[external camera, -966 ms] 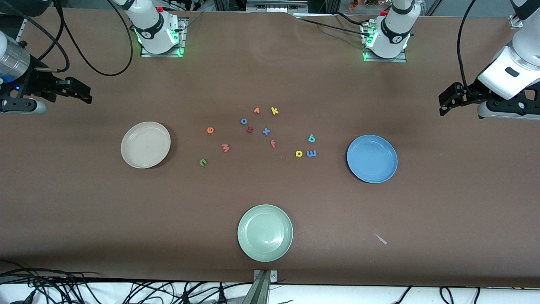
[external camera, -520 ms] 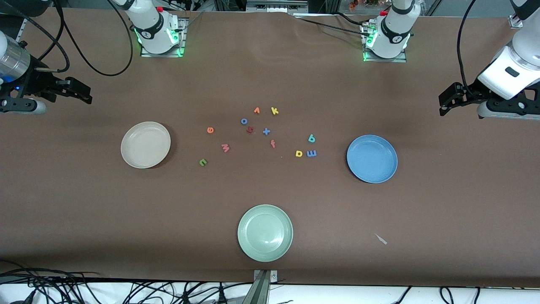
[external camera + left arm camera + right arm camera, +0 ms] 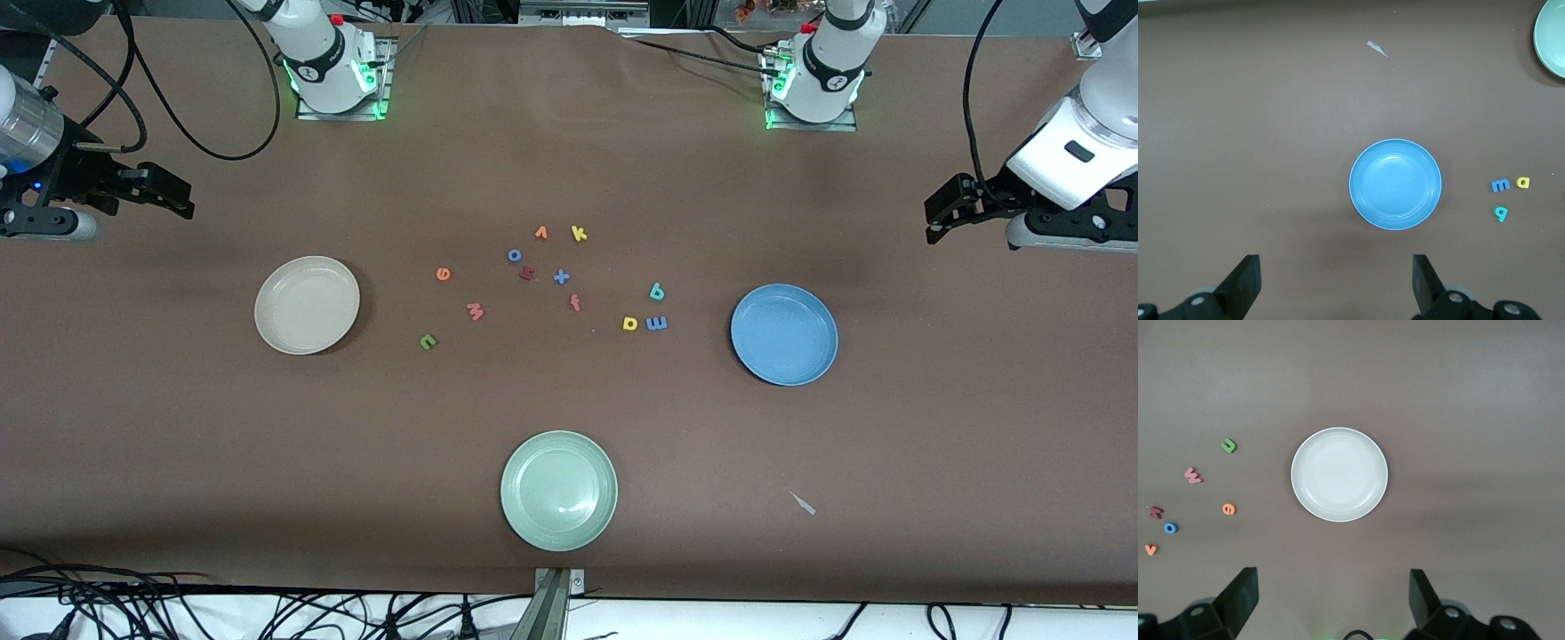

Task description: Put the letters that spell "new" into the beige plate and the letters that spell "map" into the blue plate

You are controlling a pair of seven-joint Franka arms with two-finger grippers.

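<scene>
The beige plate [image 3: 307,305] lies empty toward the right arm's end, with the orange "e" [image 3: 444,274], pink "w" [image 3: 475,311] and green "n" [image 3: 428,341] on the table beside it. The blue plate [image 3: 784,334] lies empty toward the left arm's end, beside the teal "p" [image 3: 657,291], yellow "a" [image 3: 630,324] and blue "m" [image 3: 656,324]. My right gripper [image 3: 173,191] hangs open and empty over the table's end past the beige plate [image 3: 1339,474]. My left gripper [image 3: 938,213] hangs open and empty past the blue plate [image 3: 1395,184]. Both arms wait.
Between the plates lie other letters: orange "v" [image 3: 540,233], yellow "k" [image 3: 579,234], blue "o" [image 3: 514,255], dark red "h" [image 3: 527,273], blue "x" [image 3: 561,276], red "f" [image 3: 575,303]. A pale green plate [image 3: 558,490] sits nearest the front camera. A small pale scrap [image 3: 803,503] lies beside it.
</scene>
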